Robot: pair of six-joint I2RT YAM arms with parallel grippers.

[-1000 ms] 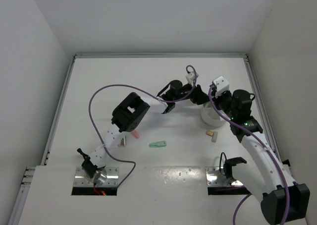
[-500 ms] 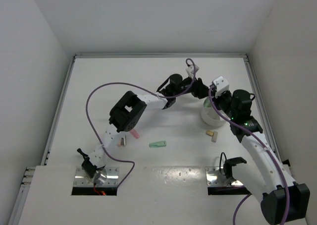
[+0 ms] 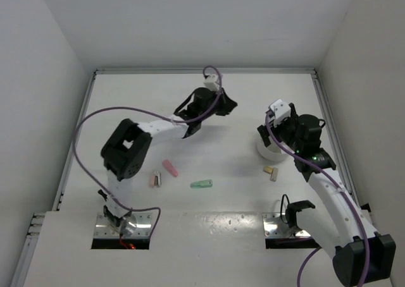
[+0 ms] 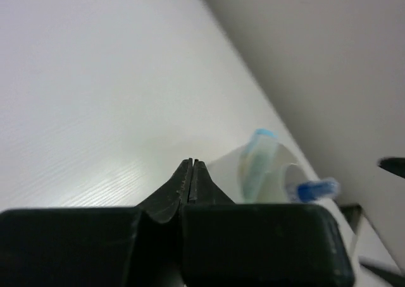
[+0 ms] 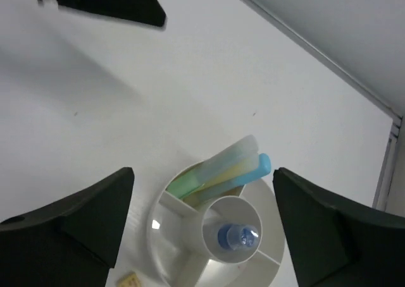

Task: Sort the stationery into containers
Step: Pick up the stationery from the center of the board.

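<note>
White tub [image 5: 154,227] lies below your right tool [image 5: 199,179], spread wide, empty; your left tool [image 4: 191,164] is closed, gripping nothing.

The left gripper [image 3: 226,103] has pulled away from the white tub [image 3: 268,150] toward ten o'clock, and its jaws are now pressed together. The right gripper [image 5: 202,214] now spreads wide. The left elbow [image 3: 126,149] has swung toward nine o'clock, uncovering the pink stick [image 3: 170,167].

left hand [image 4: 192,168] pinched closed, right hand [image 5: 202,176] spread wide
</note>
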